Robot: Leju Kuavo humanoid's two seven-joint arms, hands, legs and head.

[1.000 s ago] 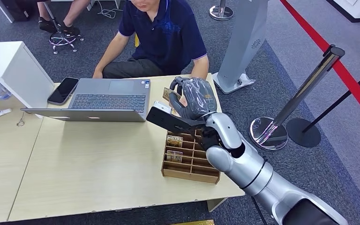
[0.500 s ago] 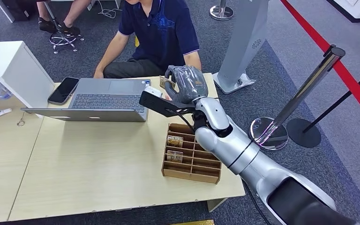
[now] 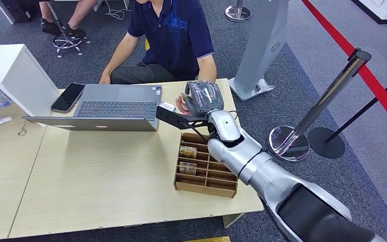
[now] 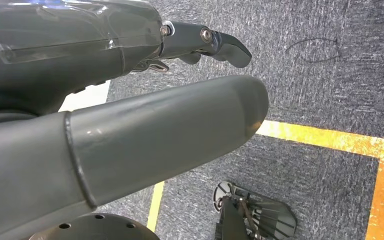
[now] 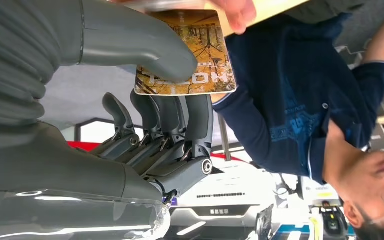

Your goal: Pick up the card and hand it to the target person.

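Observation:
My right hand (image 3: 204,98) is raised over the table's far edge, in front of the seated person (image 3: 174,35) in a navy shirt. It pinches a card (image 5: 190,55) printed in yellow and brown between thumb and fingers; part of that card (image 3: 184,99) peeks out to the left of the hand in the head view. The person's hand (image 5: 235,10) touches the card's far edge, and the same hand (image 3: 180,106) sits just below the card in the head view. My left hand (image 4: 130,100) hangs over the carpet, thumb out, holding nothing.
A wooden card organizer (image 3: 205,164) with a few cards stands under my right forearm. An open laptop (image 3: 118,106) and a phone (image 3: 67,97) lie to the left. A white cabinet (image 3: 15,70) and a chrome stanchion base (image 3: 287,141) flank the table (image 3: 80,176).
My right hand has lowered the card in front of the person. The person's hand has come up to the card.

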